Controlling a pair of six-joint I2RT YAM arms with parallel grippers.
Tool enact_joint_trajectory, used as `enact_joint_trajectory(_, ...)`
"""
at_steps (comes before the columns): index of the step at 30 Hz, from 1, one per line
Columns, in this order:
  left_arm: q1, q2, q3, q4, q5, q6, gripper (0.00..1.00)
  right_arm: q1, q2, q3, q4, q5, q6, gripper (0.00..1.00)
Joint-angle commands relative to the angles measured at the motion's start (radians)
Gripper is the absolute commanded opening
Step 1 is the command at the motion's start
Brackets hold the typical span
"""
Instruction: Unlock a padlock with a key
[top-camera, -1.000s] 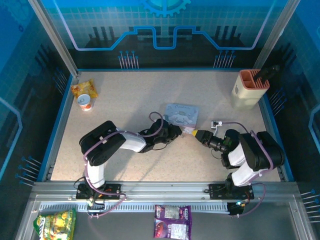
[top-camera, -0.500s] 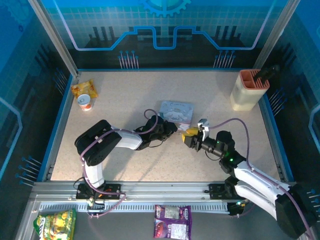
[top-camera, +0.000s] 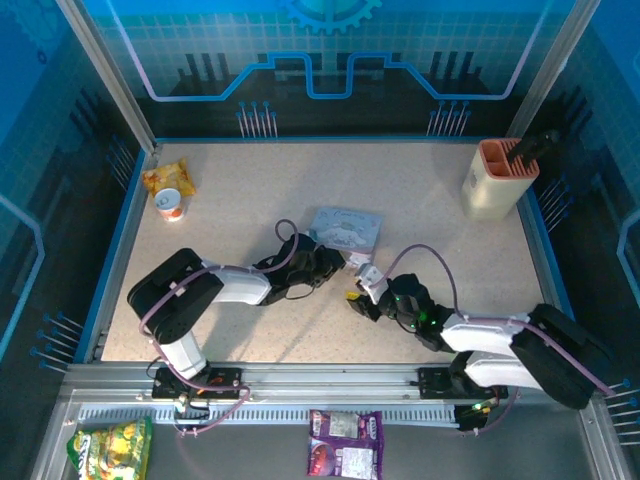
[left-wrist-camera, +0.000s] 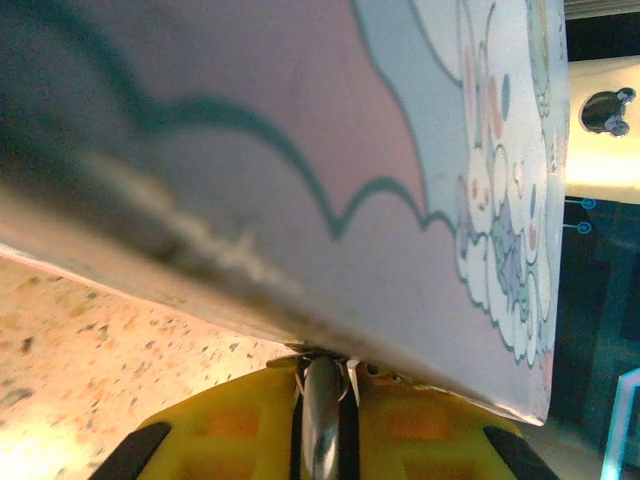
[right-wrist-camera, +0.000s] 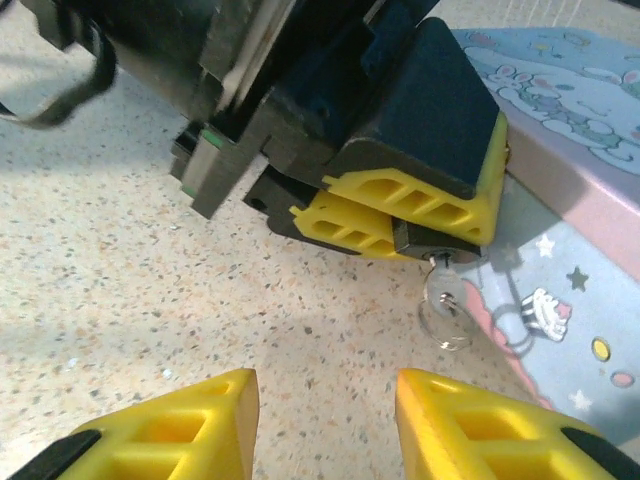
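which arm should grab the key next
Right. The right gripper is open, facing the key, which sticks out of the padlock. The left gripper is shut on that padlock, beside the tin.

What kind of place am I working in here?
Likely an enclosed robot demo or test cell: a speckled table edged by aluminium rails, blue printed wall panels, and scattered props like a snack bag.

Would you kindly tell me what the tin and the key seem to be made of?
The tin is probably thin painted sheet metal: satin sheen, printed cartoons, crisp edge. The key looks like bare polished metal: silvery, bright glints.
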Motion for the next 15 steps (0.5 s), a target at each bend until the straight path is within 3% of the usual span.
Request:
enact_joint_trajectory(1, 0.009, -0.062, -0.030, 0.026, 0.031, -0.023, 0.04, 0.013, 0.074, 0.042, 0.166, 0.061, -0.100, 0.41)
enact_joint_trajectory(15, 0.011, -0.110, -0.088, 0.038, 0.059, -0.045, 0.04, 0.048, 0.258, 0.115, 0.238, 0.095, -0.187, 0.35)
